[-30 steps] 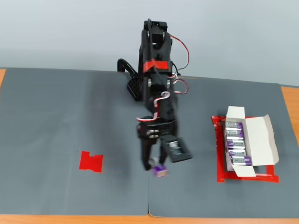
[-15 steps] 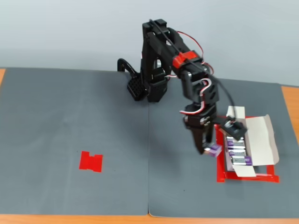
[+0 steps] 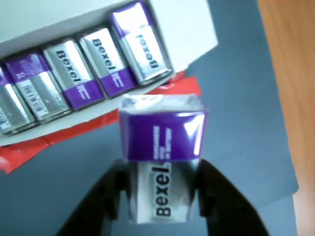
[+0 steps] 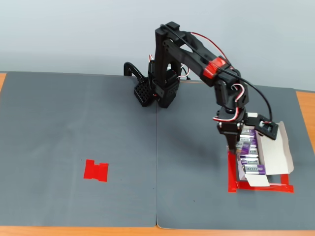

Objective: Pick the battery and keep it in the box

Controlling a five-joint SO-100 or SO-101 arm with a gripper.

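Note:
My gripper point(image 3: 160, 199) is shut on a battery point(image 3: 162, 152) with a silver face, "Bexel" lettering and a purple end, and holds it just short of the white box point(image 3: 184, 29). Several like batteries point(image 3: 106, 61) lie side by side in the box. In the fixed view the gripper point(image 4: 235, 145) hangs over the left edge of the box point(image 4: 275, 155) at the right of the mat, with the held battery point(image 4: 241, 144) at its tip and boxed batteries point(image 4: 251, 160) below.
A red tape outline point(image 4: 261, 188) frames the box on the dark grey mat point(image 4: 98, 147). A flat red tape patch point(image 4: 96, 170) lies at the mat's left. The arm's base point(image 4: 160, 88) stands at the back. Wooden table point(image 3: 290, 73) shows at the right.

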